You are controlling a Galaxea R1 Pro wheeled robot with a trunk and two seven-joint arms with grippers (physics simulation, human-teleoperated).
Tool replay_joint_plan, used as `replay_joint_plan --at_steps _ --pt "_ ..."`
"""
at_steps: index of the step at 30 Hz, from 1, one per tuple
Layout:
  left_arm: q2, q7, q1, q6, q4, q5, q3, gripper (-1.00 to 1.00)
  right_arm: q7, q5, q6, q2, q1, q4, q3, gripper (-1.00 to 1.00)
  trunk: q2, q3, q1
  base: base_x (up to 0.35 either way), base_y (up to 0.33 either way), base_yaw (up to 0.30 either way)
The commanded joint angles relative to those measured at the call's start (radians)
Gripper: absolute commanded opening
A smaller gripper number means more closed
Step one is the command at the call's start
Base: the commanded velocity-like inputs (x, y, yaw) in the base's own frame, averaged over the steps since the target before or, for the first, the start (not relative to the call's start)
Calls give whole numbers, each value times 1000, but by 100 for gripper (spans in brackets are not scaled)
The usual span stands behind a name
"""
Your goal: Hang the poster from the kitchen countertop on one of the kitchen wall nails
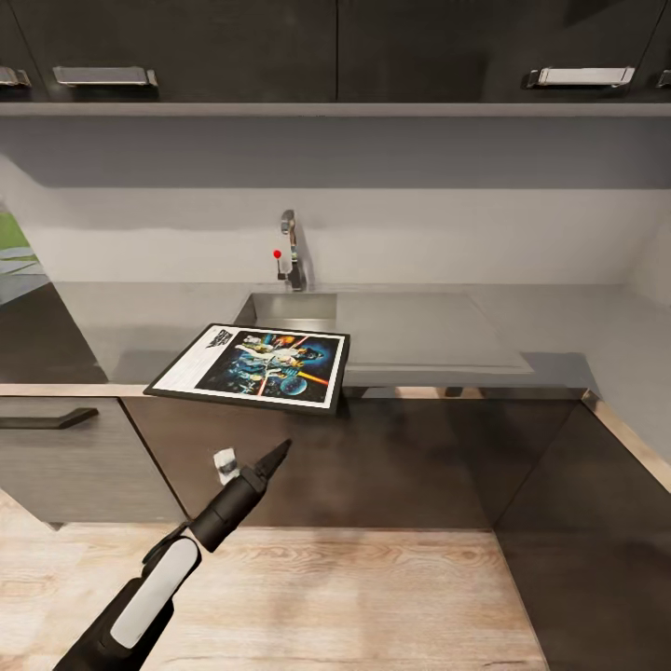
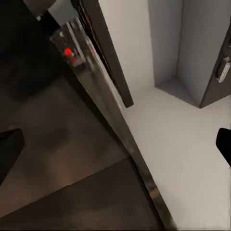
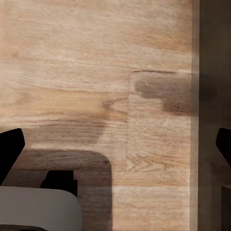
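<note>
Poster [image 1: 253, 365] in its black frame lay flat at the front edge of the kitchen countertop [image 1: 522, 326], one corner jutting past the rim just in front of the steel sink [image 1: 284, 306] and tap [image 1: 291, 250], an overhang that likely offered the fingers a way under it. Below the edge, the left gripper [image 1: 272, 458] was raised toward the frame, its jaws apparently spread wide and empty. The right gripper [image 3: 115, 142], also wide, faced the wooden floor [image 3: 86, 72].
</note>
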Motion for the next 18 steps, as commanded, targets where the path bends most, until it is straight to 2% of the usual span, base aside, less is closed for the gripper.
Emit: replay_joint_plan --at_steps 1,4,18 --pt "-5 2 -1 3 4 5 -6 100 -1 2 -3 0 -1 1 0 100 0 -1 0 0 0 0" --pt "-18 2 -1 -2 4 -12 -6 100 -1 2 -3 0 -1 1 0 100 0 -1 0 0 0 0" --pt "-18 2 -1 -2 4 -12 -6 100 -1 2 -3 0 -1 1 0 100 0 -1 0 0 0 0"
